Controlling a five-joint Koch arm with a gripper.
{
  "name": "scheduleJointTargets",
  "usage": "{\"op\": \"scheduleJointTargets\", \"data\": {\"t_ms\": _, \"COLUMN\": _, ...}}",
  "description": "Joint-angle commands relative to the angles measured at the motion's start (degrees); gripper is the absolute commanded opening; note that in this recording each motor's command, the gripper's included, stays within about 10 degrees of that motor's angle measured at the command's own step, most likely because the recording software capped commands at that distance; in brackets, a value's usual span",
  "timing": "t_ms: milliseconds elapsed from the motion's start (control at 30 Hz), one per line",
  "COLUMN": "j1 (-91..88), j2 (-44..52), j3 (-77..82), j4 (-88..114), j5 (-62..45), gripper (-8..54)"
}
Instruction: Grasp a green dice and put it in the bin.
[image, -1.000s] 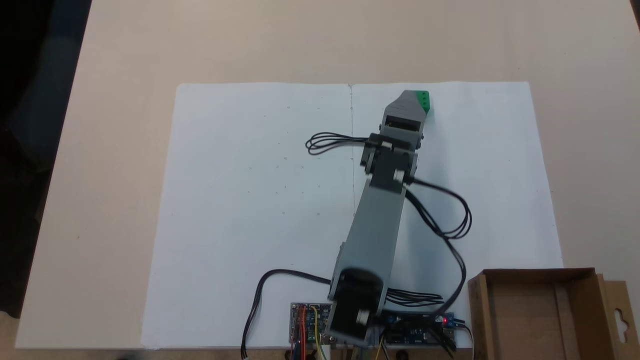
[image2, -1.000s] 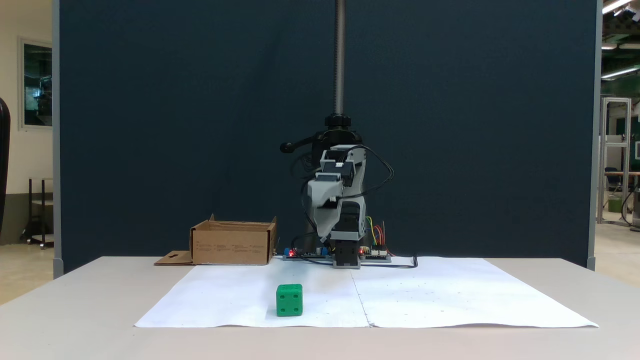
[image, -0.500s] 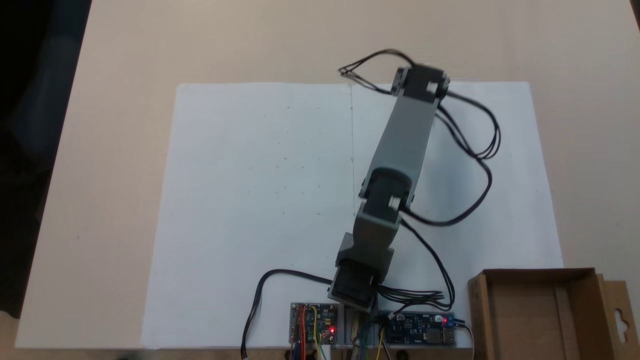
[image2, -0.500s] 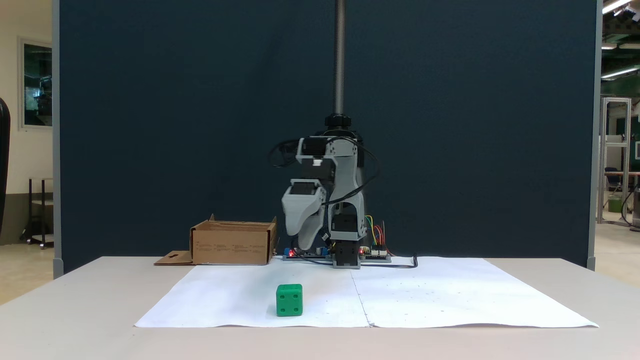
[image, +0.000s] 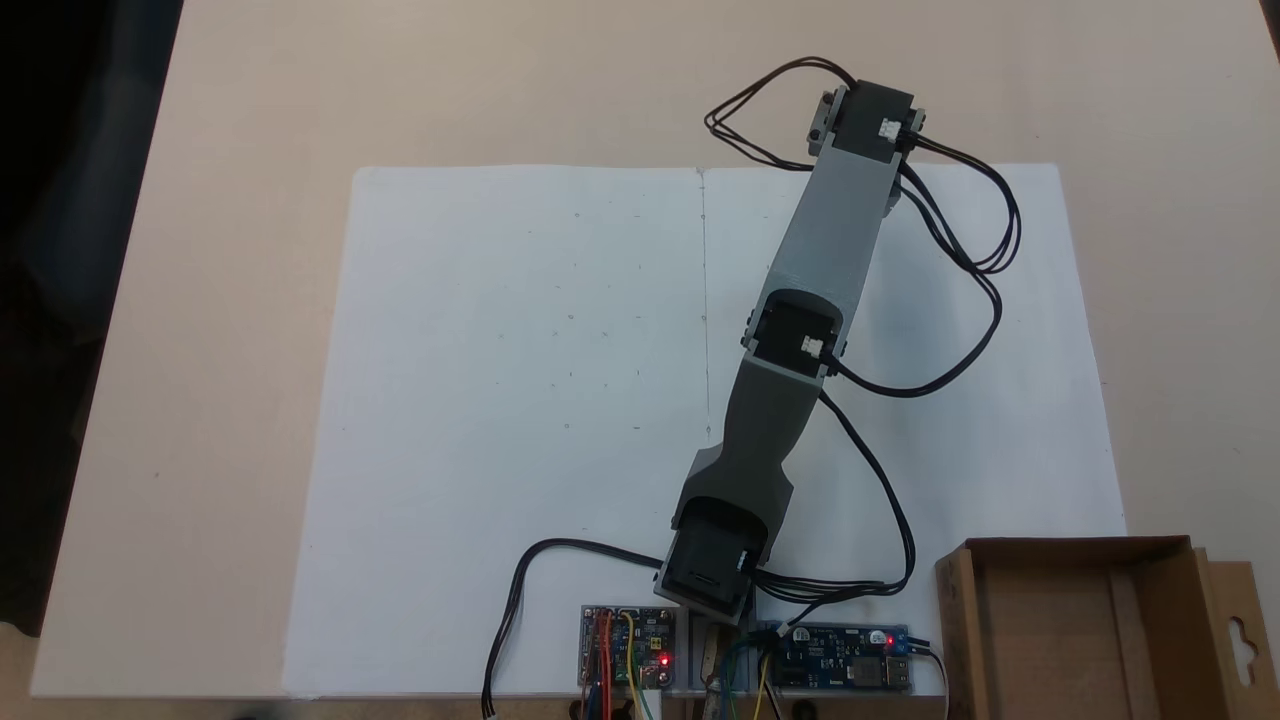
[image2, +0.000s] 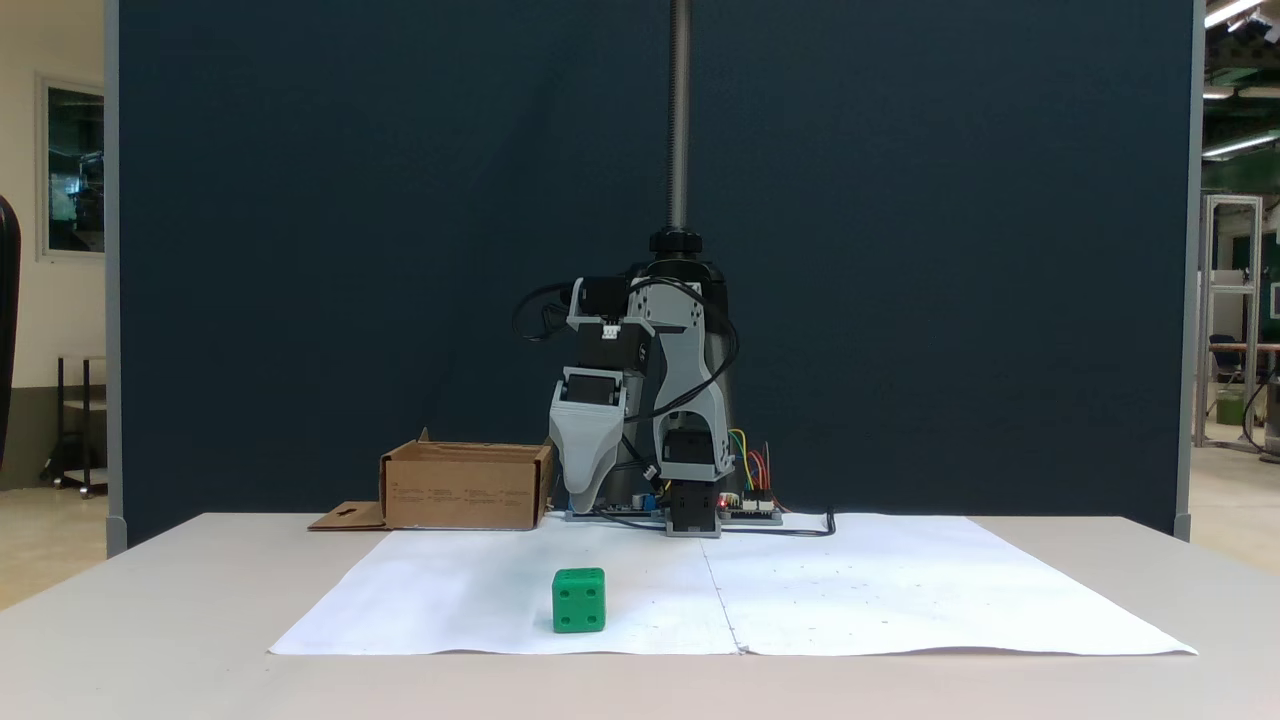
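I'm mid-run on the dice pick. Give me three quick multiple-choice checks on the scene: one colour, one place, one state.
1. What colour is the bin?
A blue
B brown
C white

2. Where does the green dice rest?
A on the white paper
B inside the bin
C off the paper

3. How does the green dice stand to the tool?
A clamped and lifted
B dropped from it into the bin
C lying free, untouched

Key:
1 B, it is plain brown cardboard.
2 A, the fixed view from the front shows it sitting on the sheet.
3 C, a clear gap separates the tool's tip from the dice below.
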Motion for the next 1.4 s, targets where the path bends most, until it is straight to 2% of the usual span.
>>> {"op": "scheduleJointTargets", "data": {"t_ms": 0, "j1": 0.62, "j2": 0.09, "j3": -2.37, "j4": 1.85, "j5": -7.47, "gripper": 40.9}}
{"op": "scheduleJointTargets", "data": {"t_ms": 567, "j1": 0.62, "j2": -9.05, "j3": -5.71, "j4": 1.67, "j5": -7.91, "gripper": 40.8}}
{"op": "scheduleJointTargets", "data": {"t_ms": 1367, "j1": 0.09, "j2": -16.44, "j3": -10.02, "j4": 1.58, "j5": -7.91, "gripper": 40.7}}
